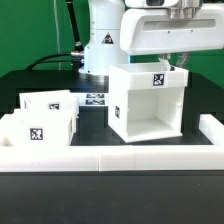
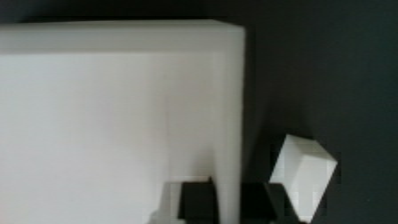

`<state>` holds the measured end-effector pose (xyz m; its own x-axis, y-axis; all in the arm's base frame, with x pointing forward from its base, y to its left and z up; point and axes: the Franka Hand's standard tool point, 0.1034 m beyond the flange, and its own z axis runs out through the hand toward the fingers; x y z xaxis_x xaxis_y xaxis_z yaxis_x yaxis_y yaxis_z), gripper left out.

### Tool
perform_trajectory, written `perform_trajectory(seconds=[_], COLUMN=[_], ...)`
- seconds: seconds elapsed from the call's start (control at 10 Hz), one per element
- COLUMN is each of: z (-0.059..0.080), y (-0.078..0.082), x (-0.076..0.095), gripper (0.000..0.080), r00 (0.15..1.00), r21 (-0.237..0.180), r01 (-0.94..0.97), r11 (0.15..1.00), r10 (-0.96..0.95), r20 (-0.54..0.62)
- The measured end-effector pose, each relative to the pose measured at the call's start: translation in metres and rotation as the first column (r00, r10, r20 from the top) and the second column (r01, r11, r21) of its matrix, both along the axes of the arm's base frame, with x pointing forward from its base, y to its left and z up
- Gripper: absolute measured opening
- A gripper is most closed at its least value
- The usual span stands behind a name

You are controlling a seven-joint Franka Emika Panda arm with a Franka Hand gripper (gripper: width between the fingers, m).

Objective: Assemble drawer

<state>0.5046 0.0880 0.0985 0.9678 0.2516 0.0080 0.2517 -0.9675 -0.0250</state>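
Note:
The drawer's large white casing (image 1: 145, 105) stands in the middle of the table with its open side toward the camera and a square tag on its top. My gripper (image 1: 178, 62) is over its top edge on the exterior view's right. In the wrist view the casing (image 2: 107, 110) fills most of the frame. My gripper (image 2: 228, 200) straddles one thin wall of it, with a black finger (image 2: 196, 200) pressed against each side. Two smaller white trays (image 1: 45, 100) (image 1: 40, 128) with tags sit at the exterior view's left, apart from the casing.
A low white wall (image 1: 110, 157) edges the table's front and rises at the exterior view's right (image 1: 212, 128). The marker board (image 1: 95, 99) lies behind, between trays and casing. The robot's base (image 1: 100, 40) stands at the back. A white piece (image 2: 302, 170) shows beside the casing.

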Motion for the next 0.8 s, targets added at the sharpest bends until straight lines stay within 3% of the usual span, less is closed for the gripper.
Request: perform_trajectory(seconds=[0.3, 0.5, 0.8], z=[0.0, 0.0, 0.001], y=[0.0, 0.009, 0.012], x=[0.028, 0.059, 0.064], gripper=[0.0038, 0.0038, 0.0038], r00=[0.999, 0.994, 0.993], r21=[0.017, 0.036, 0.04], r01=[0.05, 0.09, 0.096], r11=[0.999, 0.995, 0.995], r10=[-0.05, -0.092, -0.098], r20=[0.015, 0.056, 0.065])
